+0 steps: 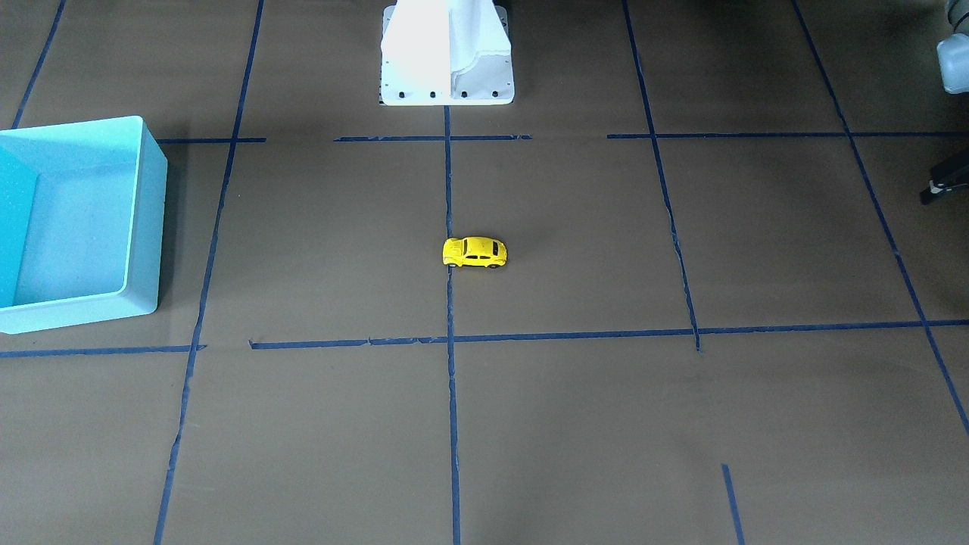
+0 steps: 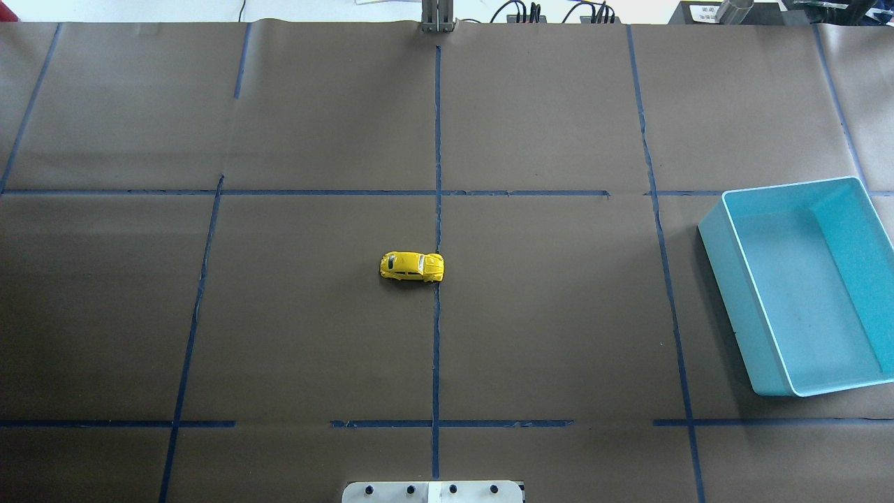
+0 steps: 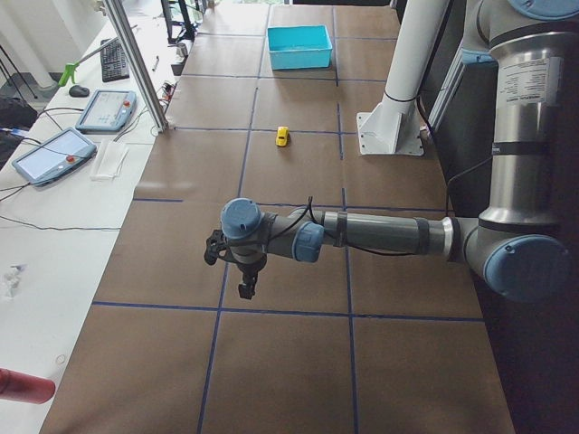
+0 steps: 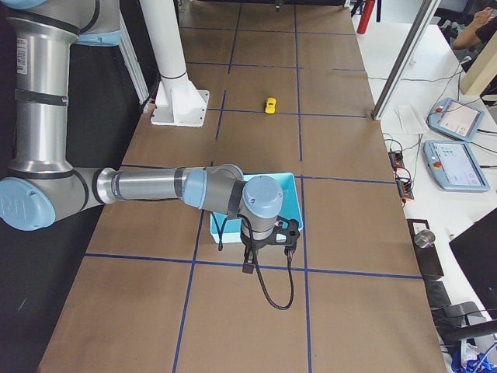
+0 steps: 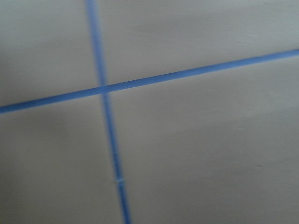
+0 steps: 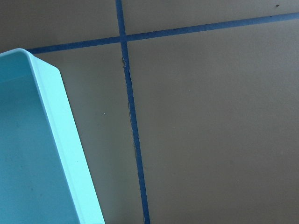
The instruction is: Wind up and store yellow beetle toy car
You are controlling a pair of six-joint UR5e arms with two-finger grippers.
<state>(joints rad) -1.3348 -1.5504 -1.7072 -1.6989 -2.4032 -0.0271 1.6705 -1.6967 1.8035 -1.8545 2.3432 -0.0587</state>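
The left hand hangs fingers-down over the left end of the table, well apart from the car. Only the side camera shows it, and it is wide open. Its wrist camera gives a blurred look at 2 crossing lines of blue tape on the brown table cover. The right hand hangs fingers-down over the table's right end, just beside the teal bin on the side nearer that end. A black cable loops below it. This hand also shows only from the side, and its fingers stand wide apart. Its wrist camera looks down on 1 rounded corner and the rim of the bin.

The yellow beetle toy car stands on its wheels in the middle of the table, lying lengthwise along the table, with 1 end over the centre tape line. It is well apart from both hands and from the bin. The bin sits towards the table's right end, open side up. The white pedestal stands at the robot's edge of the table, in line with the car
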